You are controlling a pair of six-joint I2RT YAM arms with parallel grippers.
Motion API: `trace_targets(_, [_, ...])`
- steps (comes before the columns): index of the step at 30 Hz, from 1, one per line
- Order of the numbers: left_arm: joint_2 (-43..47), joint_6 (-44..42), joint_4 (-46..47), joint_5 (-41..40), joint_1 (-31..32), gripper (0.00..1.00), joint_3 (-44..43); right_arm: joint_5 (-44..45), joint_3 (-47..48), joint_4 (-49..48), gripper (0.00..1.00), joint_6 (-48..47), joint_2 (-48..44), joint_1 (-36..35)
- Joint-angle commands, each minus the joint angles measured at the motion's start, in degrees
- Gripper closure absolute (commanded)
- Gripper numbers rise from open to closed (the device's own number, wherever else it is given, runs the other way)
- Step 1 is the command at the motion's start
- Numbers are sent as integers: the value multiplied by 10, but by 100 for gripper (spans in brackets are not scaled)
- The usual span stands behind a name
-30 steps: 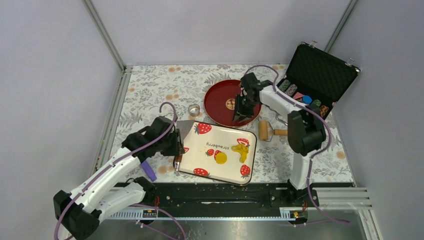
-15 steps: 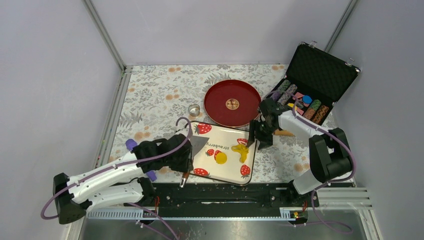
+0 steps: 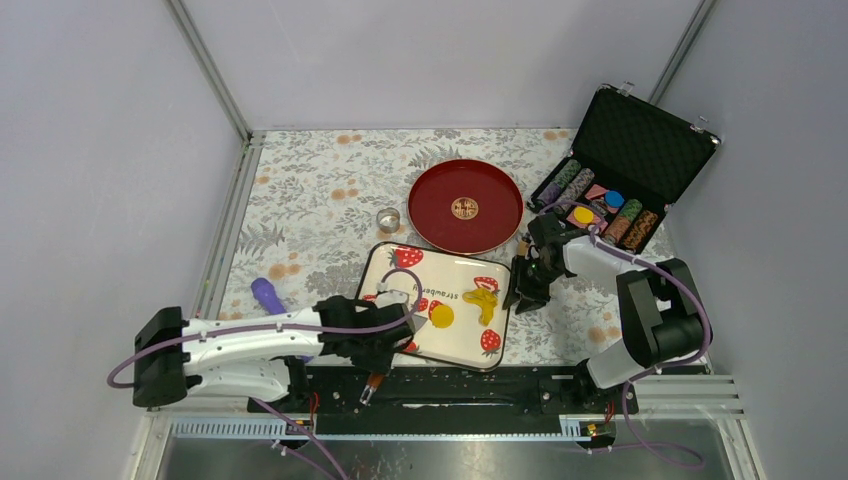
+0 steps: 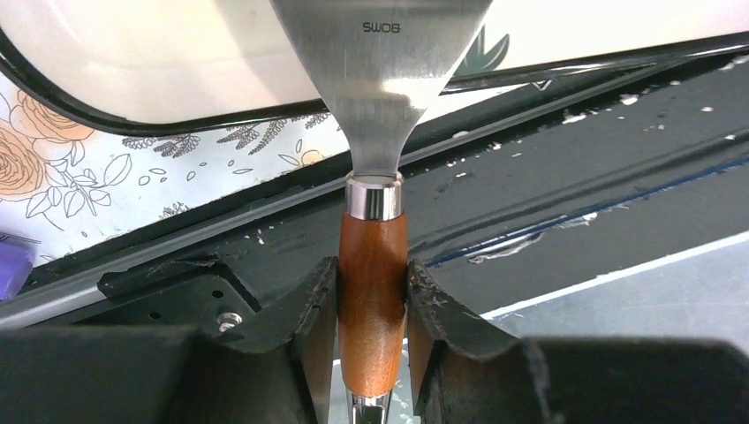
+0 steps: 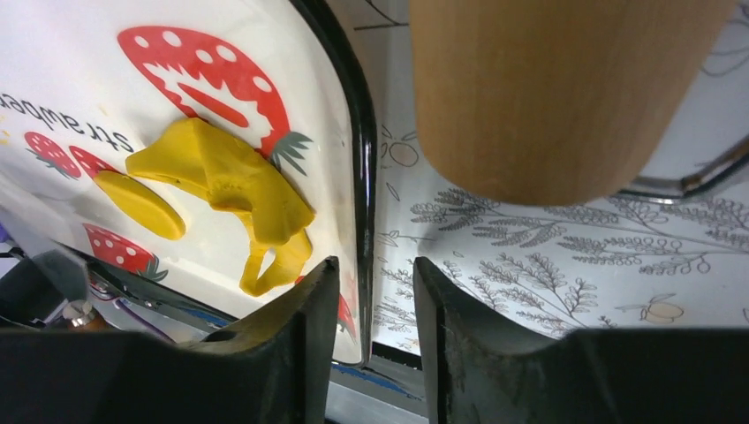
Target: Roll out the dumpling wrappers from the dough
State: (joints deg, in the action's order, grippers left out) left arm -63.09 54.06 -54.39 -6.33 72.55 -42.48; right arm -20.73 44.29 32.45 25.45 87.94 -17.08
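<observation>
My left gripper [image 4: 372,291] is clamped on the scraper [image 4: 380,79] by its wooden handle, at the strawberry tray's [image 5: 360,177] near edge. On the tray, a round dumpling wrapper [image 5: 139,203] lies just beside the ragged dough [image 5: 230,181]. My right gripper [image 5: 371,291] hovers over the right rim, fingers parted and empty, with the rolling pin [image 5: 556,88] beyond.

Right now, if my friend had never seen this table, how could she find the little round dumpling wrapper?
Find the white strawberry tray at the near side of the flowery table. Two bright yellow pieces lie on it; the dumpling wrapper is the one nearer the left arm. It is a small smooth circle, while the dough beside it is ragged and lumpy.
</observation>
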Motion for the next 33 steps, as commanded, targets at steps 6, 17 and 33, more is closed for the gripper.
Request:
trace_targets(6, [-82,-18,42,9,11,100,-24,-23,4,-24,63,-9,21,4])
trace_targets(17, [-147,-62,41,35,14,100,-65,-23,-3,-26,68,-16,27,4])
trace_targets(33, [-156,-61,11,51,39,100,-85,-24,-6,-26,70,-22,28,4])
